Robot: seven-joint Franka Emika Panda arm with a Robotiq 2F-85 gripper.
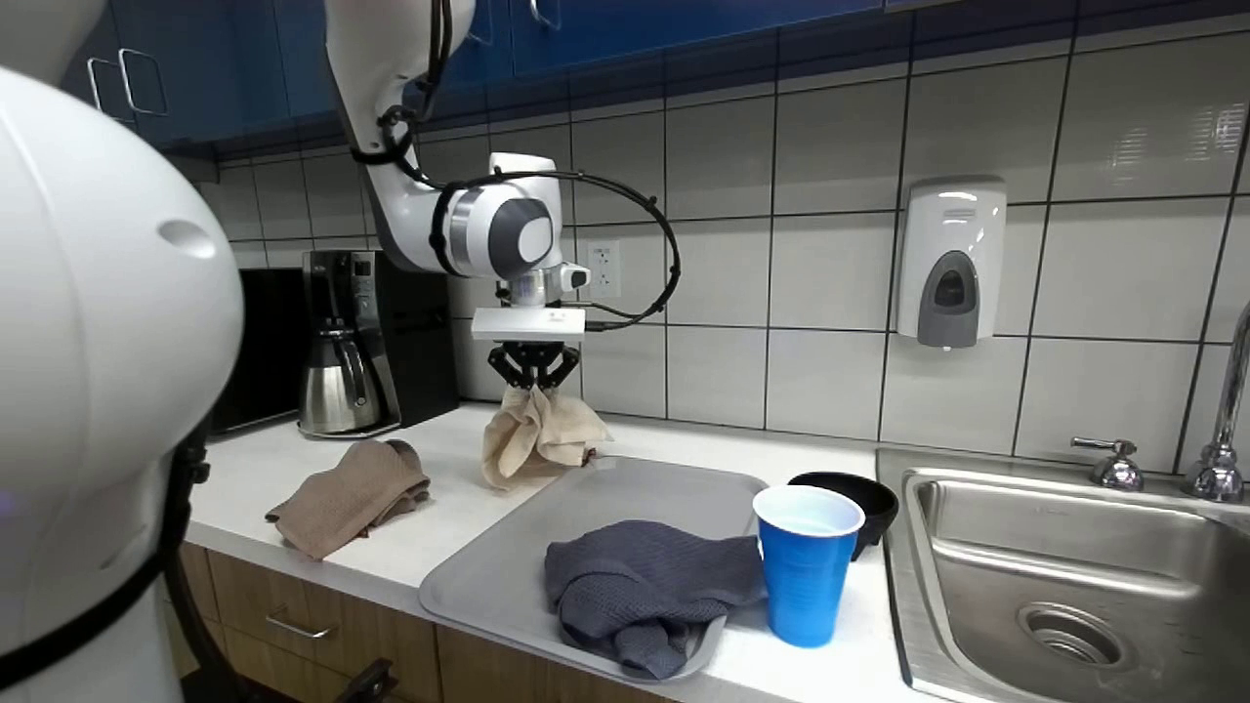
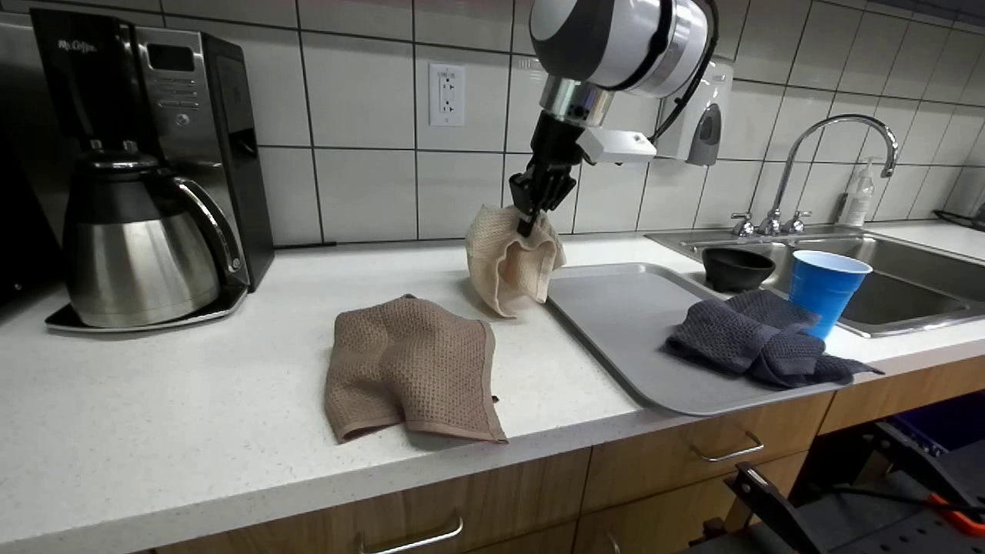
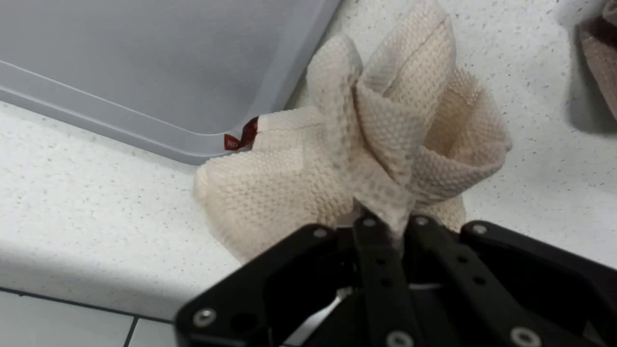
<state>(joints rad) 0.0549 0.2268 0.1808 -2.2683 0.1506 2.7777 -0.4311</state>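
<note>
Fingers (image 3: 385,289) pinching the gathered top of the cream cloth (image 2: 492,250), pressed almost together w/ just a fold btwn them; cloth hangs below in loose folds over the table (image 2: 231,431), right by the wall-side corner of the gray tray (image 2: 616,331); can't tell if its lower edge touches down; its red tag (image 3: 241,137) shows over that tray corner in the wrist view; brown cloth (image 2: 412,369) lies rumpled on the table nr the front edge, apart from the cream one; coffee maker (image 2: 181,146) stands further along, steel carafe (image 2: 146,261) on its base; dark gray cloth (image 1: 654,576) bunched on the tray's other end, part of it over the rim; blue cup (image 1: 809,576) upright on the table just beside the tray, nr the dark gray cloth; black bowl (image 2: 735,271) behind the cup, btwn tray & sink (image 1: 908,547); soap dispenser (image 1: 952,264) up on the tiled wall (image 1: 830,264), faucet (image 1: 1216,478) at the sink's back edge; power outlet (image 2: 446,96) on same wall, higher up than the cream cloth in both exterior views; wood-front drawers (image 2: 523,485) below the table's front edge.
</note>
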